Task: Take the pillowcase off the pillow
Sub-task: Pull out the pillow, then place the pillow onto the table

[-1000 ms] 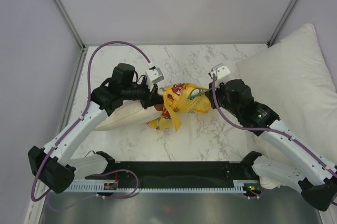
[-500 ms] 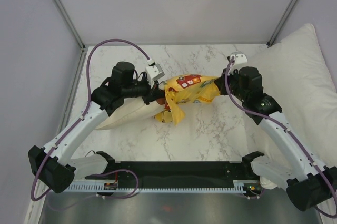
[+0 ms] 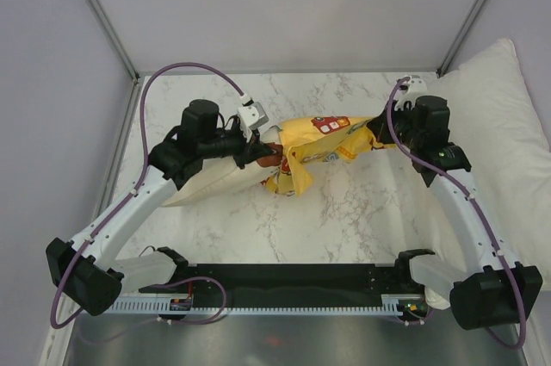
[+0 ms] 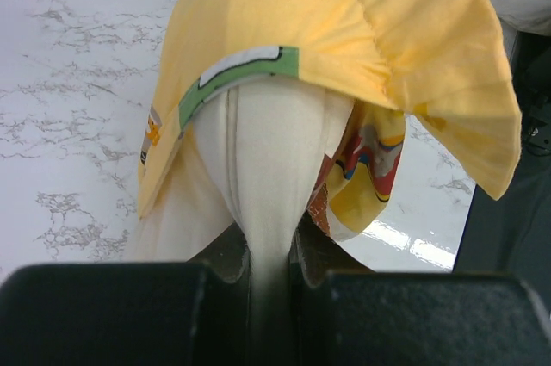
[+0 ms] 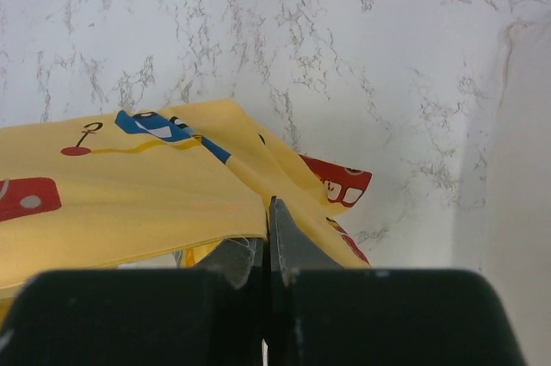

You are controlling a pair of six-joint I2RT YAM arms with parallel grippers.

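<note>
**Top view.** The pillowcase (image 3: 323, 138) hangs drawn out across the middle of the table (image 3: 344, 220), between the left gripper (image 3: 263, 152) and the right gripper (image 3: 379, 132). It is bunched at its left end, with a loose flap drooping toward the near edge. The pillow (image 3: 211, 183) hangs from the left gripper under the left forearm, and only its right tip sits inside the case mouth. Judgement: the case is nearly off. A large white pillow (image 3: 499, 125) sits at the right edge, apart from the work.

**Left wrist view.** The left gripper (image 4: 269, 241) has its jaws almost together, pinching a narrow ridge of cream pillow (image 4: 267, 151). The open hem of the pillowcase (image 4: 344, 21) (green-and-white printed band) arches over the pillow just beyond the fingertips. The jaws appear to hold pillow only, not yellow cloth.

**Right wrist view.** The right gripper (image 5: 265, 241) has its jaws pressed tight on a thin fold at the edge of the pillowcase (image 5: 129, 202), above the marble.

**Handling, judged.** Both items are light and soft.
- The case is limp cloth that will fold and drag rather than slide stiffly. It is best taken at its closed far end.
- A thin pinch on the case could slip.
- The pillow squashes under the jaws, so it should be held at its bare end, clear of the hem.
</note>
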